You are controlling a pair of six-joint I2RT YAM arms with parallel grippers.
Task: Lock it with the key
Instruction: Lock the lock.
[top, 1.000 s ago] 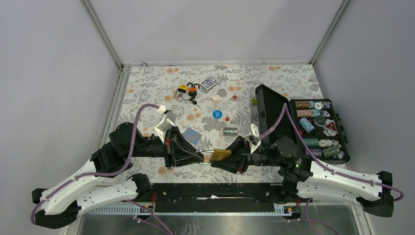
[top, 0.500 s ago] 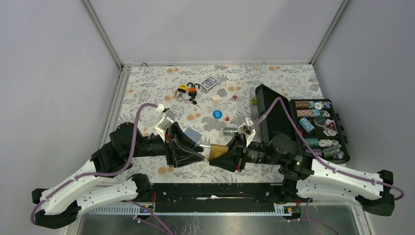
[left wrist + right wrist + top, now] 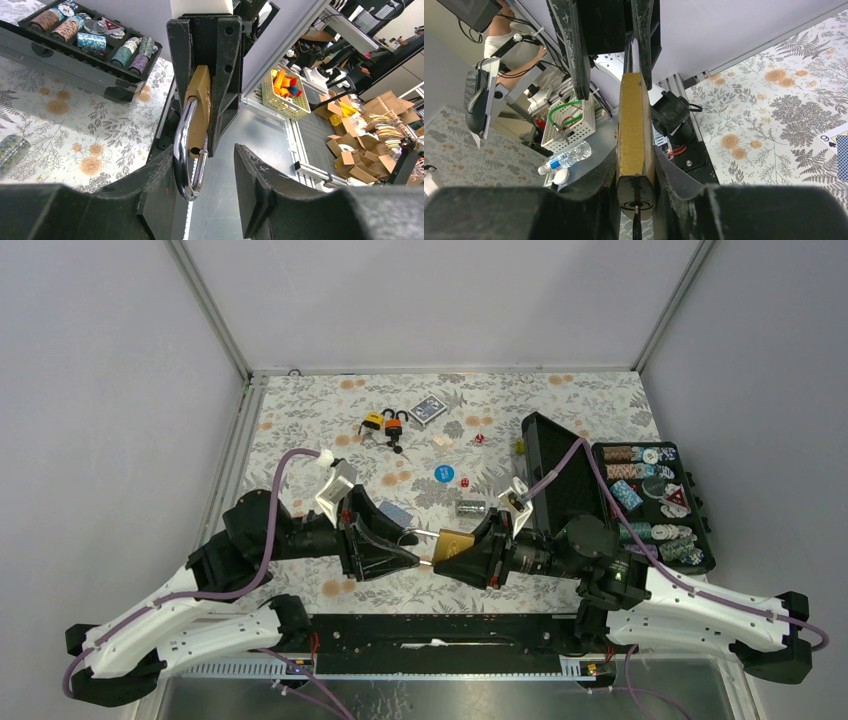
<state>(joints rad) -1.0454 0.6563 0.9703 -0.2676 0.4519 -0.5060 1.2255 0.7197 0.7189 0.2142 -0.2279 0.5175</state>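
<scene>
R gripper [image 3: 452,548] is clamped on the brass padlock [image 3: 635,130], held off the table [image 3: 330,420] near its 6 o'clock edge. L gripper [image 3: 408,545], at the lock's 9 o'clock, has jaws apart, one each side of the shackle [image 3: 184,145], not squeezing it. Shackle is open, its free end out beside the empty hole in the lock body. The keyhole [image 3: 636,204] (facing back into R's palm) has a key in it. Vs 1 s ago: L jaws were shut, now parted. Lock has shifted slightly toward 12 o'clock and rolled.
</scene>
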